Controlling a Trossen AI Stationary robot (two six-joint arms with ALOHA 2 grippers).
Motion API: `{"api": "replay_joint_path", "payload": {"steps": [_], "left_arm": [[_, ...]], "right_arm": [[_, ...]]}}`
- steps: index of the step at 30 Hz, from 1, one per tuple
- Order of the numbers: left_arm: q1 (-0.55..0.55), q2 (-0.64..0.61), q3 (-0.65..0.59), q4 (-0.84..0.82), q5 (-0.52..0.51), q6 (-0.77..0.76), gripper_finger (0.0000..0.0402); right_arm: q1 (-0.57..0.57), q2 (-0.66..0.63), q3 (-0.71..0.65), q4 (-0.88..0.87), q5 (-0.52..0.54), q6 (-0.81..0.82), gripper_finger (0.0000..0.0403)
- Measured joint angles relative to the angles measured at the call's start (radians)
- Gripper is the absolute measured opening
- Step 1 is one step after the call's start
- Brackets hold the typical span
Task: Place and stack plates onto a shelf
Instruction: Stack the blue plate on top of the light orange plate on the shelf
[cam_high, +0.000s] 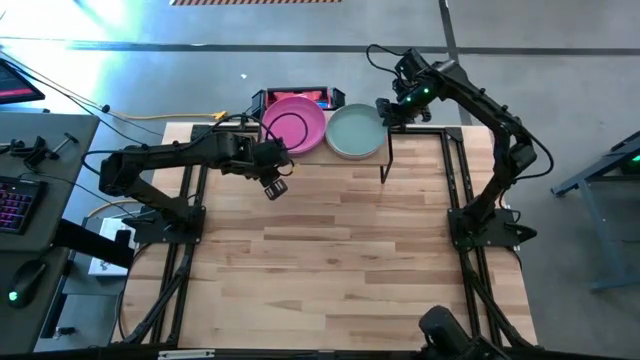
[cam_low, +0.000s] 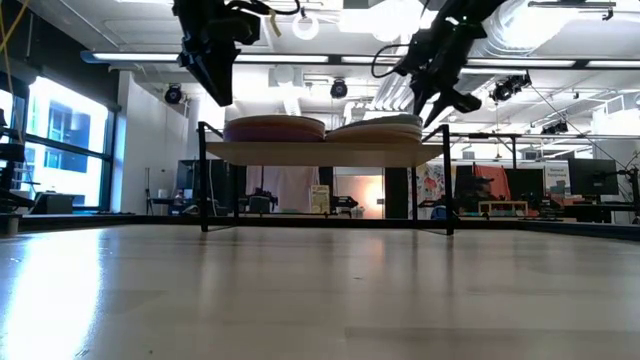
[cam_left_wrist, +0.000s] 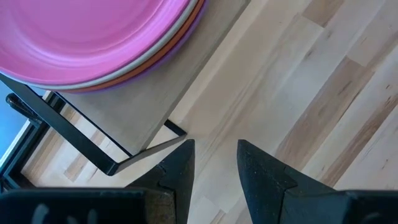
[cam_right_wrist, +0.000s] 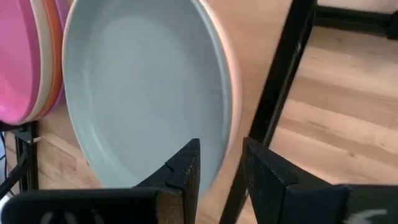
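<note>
High view shows the shelf (cam_high: 390, 150) at the far edge of the wooden surface (cam_high: 340, 250), carrying two stacks of plates side by side: a pink plate (cam_high: 294, 124) tops the left stack and a pale teal plate (cam_high: 356, 130) tops the right. The left gripper (cam_high: 275, 187) hovers just off the shelf's near left corner with its jaws apart and empty. The right gripper (cam_high: 385, 108) sits at the teal plate's far right rim, jaws apart and holding nothing.

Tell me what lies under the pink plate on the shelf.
Under the pink plate, the left wrist view shows the edges of more stacked plates: a cream or grey rim, an orange one, then a purple one, resting on the shelf. Their faces are covered, so the exact count is unclear.
</note>
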Motion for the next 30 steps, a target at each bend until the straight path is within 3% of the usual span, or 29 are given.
{"api": "replay_joint_path", "payload": {"steps": [9,16,30], "left_arm": [[0.0,0.0,0.0,0.004,0.0,0.0,0.011],[0.0,0.0,0.0,0.03,0.0,0.006,0.011],[0.0,0.0,0.0,0.031,0.0,0.027,0.011]], "right_arm": [[0.035,-0.034,0.0,-0.093,-0.003,0.011,0.0099],[0.107,-0.028,0.0,-0.071,0.016,-0.007,0.0099],[0.131,0.011,0.0,-0.073,0.026,0.02,0.0099]]}}
